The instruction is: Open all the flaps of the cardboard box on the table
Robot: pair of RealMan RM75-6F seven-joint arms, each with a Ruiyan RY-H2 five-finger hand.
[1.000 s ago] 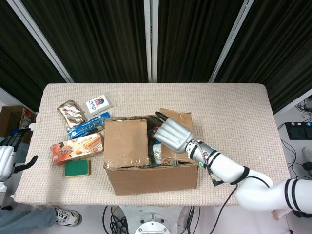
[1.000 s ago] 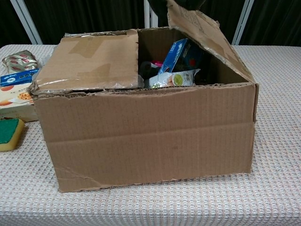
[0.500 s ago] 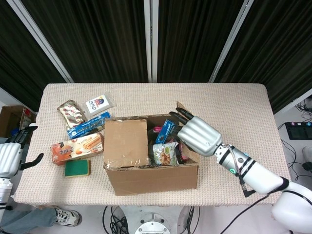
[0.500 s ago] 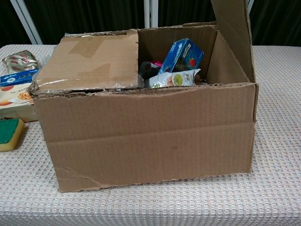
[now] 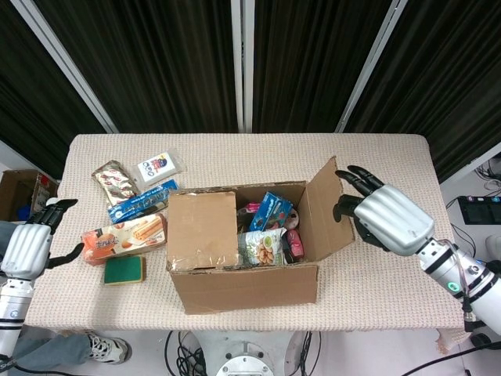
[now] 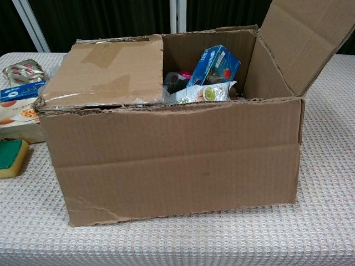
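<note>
The cardboard box (image 5: 243,286) (image 6: 172,160) stands near the table's front edge. Its left flap (image 5: 203,229) (image 6: 105,71) lies flat over the left half. Its right flap (image 5: 327,211) (image 6: 306,39) is raised and leans outward to the right. Snack packets (image 5: 268,227) (image 6: 208,72) show inside the uncovered right half. My right hand (image 5: 383,215) hovers just right of the raised flap, fingers mostly curled, holding nothing. My left hand (image 5: 30,243) hangs off the table's left edge, fingers apart and empty. Neither hand shows in the chest view.
Left of the box lie a wafer box (image 5: 124,237), a green sponge (image 5: 124,270) (image 6: 10,157), a blue packet (image 5: 142,202) and two more snack packs (image 5: 115,179) (image 5: 159,167). The table's (image 5: 391,172) far and right parts are bare cloth.
My right hand swung the right flap from lying over the box up and outward, and its fingers are still at the flap's edge. My left hand shifted slightly toward the table.
</note>
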